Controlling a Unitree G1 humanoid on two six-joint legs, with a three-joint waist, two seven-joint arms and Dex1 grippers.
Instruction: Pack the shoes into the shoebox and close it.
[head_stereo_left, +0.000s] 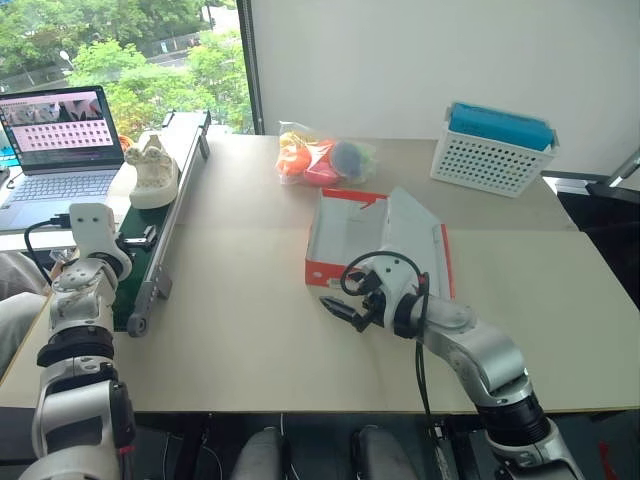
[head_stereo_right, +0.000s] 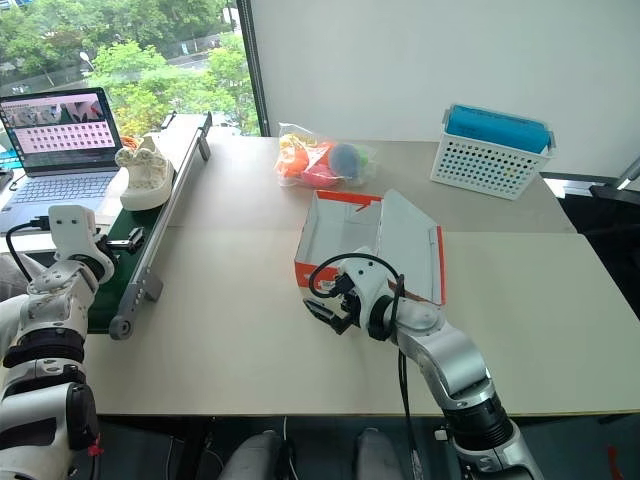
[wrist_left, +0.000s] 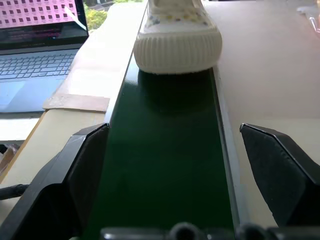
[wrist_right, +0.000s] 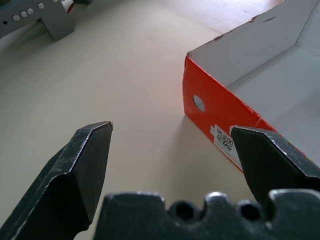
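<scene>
On the table (head_stereo_left: 250, 340): red shoebox (head_stereo_left: 345, 262) near the middle, lid up and leaning back, pale inside showing, so ready to take shoes.
Inside the box: looked empty from the head views and the right wrist view; no shoe packed yet.
On the green belt (wrist_left: 165, 170): one cream shoe (wrist_left: 176, 35) with a ribbed toe, standing upright at the far end, likely brought there to be picked up.
Second shoe: could not be told apart from the first.
Left gripper (wrist_left: 175, 165): black fingers spread wide, nothing between them, pointed straight along the belt at the shoe, well short of it; probably lined up for a grab.
Right gripper (wrist_right: 172, 150): also spread wide and empty, just beside the near corner of the box, by the white label (wrist_right: 225, 142); maybe waiting there to steady the box or shut the lid later.
Beside the belt: open laptop (head_stereo_left: 55, 150), off to the left.
At the back of the table: clear bag of bright things (head_stereo_left: 320, 160) and white basket with a blue top (head_stereo_left: 495, 150), well away from the box and not part of the job.
Job so far: hardly begun; packing first, closing last.
</scene>
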